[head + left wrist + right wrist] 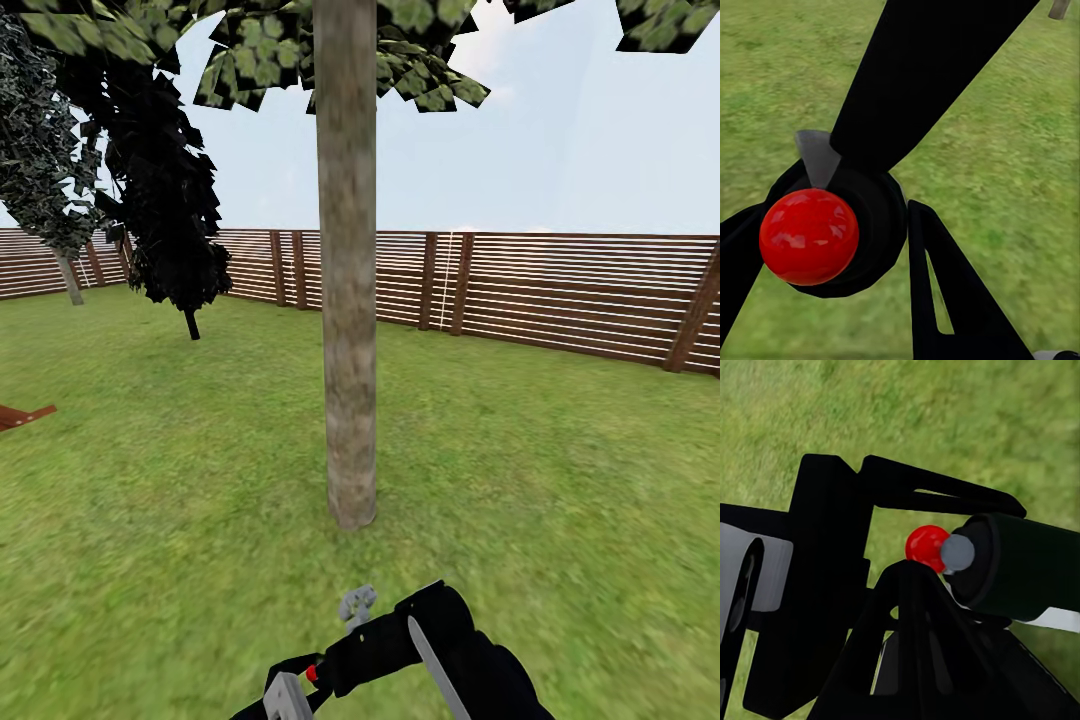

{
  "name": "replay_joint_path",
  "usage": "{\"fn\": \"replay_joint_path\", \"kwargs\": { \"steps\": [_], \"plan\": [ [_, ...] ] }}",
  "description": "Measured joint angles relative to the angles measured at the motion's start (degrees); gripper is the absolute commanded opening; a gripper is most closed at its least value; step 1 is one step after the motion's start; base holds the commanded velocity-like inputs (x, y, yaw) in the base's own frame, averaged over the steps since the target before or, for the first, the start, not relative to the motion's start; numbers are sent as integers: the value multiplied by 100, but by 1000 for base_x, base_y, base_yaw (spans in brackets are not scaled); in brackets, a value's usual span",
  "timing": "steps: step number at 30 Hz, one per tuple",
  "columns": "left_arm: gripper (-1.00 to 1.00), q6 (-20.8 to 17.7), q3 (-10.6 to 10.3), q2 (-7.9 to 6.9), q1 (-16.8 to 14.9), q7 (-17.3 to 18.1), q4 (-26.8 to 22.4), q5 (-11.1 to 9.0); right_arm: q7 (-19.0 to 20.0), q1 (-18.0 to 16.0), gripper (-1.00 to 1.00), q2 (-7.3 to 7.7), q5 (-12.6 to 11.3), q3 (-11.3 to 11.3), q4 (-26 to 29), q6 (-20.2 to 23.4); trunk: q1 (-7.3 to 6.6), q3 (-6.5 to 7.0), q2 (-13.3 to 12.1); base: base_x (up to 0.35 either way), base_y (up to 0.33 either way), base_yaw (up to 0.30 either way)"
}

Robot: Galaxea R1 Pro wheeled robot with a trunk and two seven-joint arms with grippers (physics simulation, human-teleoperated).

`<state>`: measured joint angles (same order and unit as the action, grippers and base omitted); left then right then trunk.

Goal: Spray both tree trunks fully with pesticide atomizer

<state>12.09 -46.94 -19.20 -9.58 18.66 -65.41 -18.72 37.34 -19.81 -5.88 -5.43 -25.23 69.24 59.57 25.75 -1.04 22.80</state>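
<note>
Trunk (348, 300) rises straight ahead in the head view, grey-brown and bare from the grass (560, 480) up to green leaves (420, 60) at the top edge. Behind it runs the slatted fence (580, 290); a near-black tree (170, 220) stands off to the left. At the bottom edge a black arm (470, 660) reaches in, with the atomizer (368, 645) held low in front of the trunk, its grey nozzle (357, 604) pointing toward it, well apart. In the right wrist view the right end effector (911, 562) has its fingers (937, 491) close to the atomizer (1020, 566). In the left wrist view the left end effector (832, 240) has its fingers (952, 300) spread on either side of the atomizer's red knob (808, 236); whether they grip it I cannot tell.
</note>
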Motion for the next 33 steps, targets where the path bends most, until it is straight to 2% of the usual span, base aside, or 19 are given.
{"fn": "replay_joint_path", "kwargs": {
  "steps": [12,16,21,33],
  "plan": [
    [-100,5,-1,0,0,0,0,1,6,0,-100,-2,-1,0,0,0,0,0,0,0,0,0],
    [-100,5,-1,0,0,0,0,0,2,0,-100,-50,-2,7,0,0,0,0,0,0,0,0],
    [-100,5,0,0,0,0,-1,0,-166,0,-100,-84,-23,6,0,1,0,0,0,0,0,0],
    [-100,5,-6,0,0,0,-15,7,-187,0,-100,-89,-46,9,-4,1,0,0,0,0,0,0]
  ]
}}
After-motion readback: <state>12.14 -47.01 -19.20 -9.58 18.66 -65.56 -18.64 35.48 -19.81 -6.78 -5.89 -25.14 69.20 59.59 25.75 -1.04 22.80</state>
